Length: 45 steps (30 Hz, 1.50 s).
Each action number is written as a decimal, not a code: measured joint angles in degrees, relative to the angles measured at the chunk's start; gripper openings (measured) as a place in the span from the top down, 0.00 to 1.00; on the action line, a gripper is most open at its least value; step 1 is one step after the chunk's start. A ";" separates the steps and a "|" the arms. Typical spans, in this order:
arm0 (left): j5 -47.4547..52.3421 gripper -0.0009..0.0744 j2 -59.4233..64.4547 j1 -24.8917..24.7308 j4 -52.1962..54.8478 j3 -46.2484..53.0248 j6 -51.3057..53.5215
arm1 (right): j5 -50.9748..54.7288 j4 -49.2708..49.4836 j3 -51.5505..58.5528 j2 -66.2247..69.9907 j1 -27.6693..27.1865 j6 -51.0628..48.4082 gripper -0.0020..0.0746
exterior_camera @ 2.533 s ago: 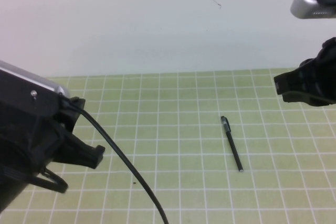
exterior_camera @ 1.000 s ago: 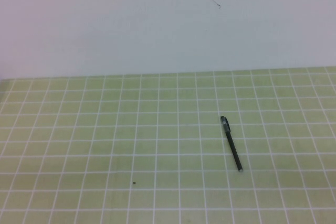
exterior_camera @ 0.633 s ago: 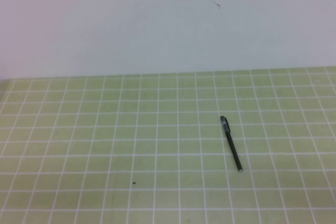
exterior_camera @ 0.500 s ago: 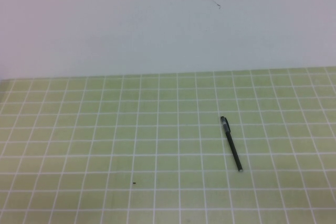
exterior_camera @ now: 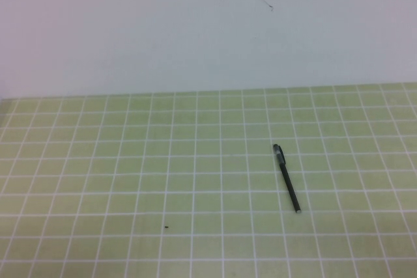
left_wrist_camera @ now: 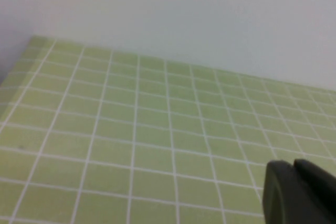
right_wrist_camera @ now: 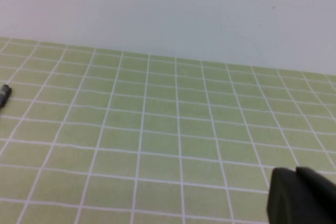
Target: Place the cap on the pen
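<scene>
The pen (exterior_camera: 287,178) is a thin black stick lying flat on the green grid mat (exterior_camera: 130,180), right of centre in the high view. Its far end (exterior_camera: 279,153) is thicker with a grey band, and its near end has a small pale tip (exterior_camera: 299,211). No separate cap shows. One dark end of the pen (right_wrist_camera: 4,94) shows at the edge of the right wrist view. My left gripper (left_wrist_camera: 294,163) is shut and empty above bare mat. My right gripper (right_wrist_camera: 296,171) is shut and empty, well away from the pen. Neither gripper shows in the high view.
A white wall (exterior_camera: 195,24) rises behind the mat's far edge. A tiny dark speck (exterior_camera: 167,228) lies on the mat at the front left of centre.
Both arms, in the high view 2.5 s ago, have drawn back out of it. The pen has not moved.
</scene>
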 joint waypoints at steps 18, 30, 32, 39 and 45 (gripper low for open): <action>2.67 0.99 0.00 0.00 10.50 0.00 -1.66 | 0.14 0.01 0.00 0.00 0.12 0.12 0.96; 2.56 0.99 0.33 -0.16 10.09 0.00 -2.45 | 0.14 0.01 0.00 0.00 -2.28 0.12 0.96; 2.56 0.99 0.33 -0.16 10.09 0.00 -2.45 | 0.14 0.01 0.00 0.00 -2.28 0.12 0.96; 2.56 0.99 0.10 0.00 10.09 0.00 -2.45 | 0.14 0.01 0.00 0.00 -2.28 0.12 0.96; 2.56 0.99 0.20 0.00 10.09 0.00 -2.45 | 0.14 0.01 0.00 0.00 -2.28 0.12 0.96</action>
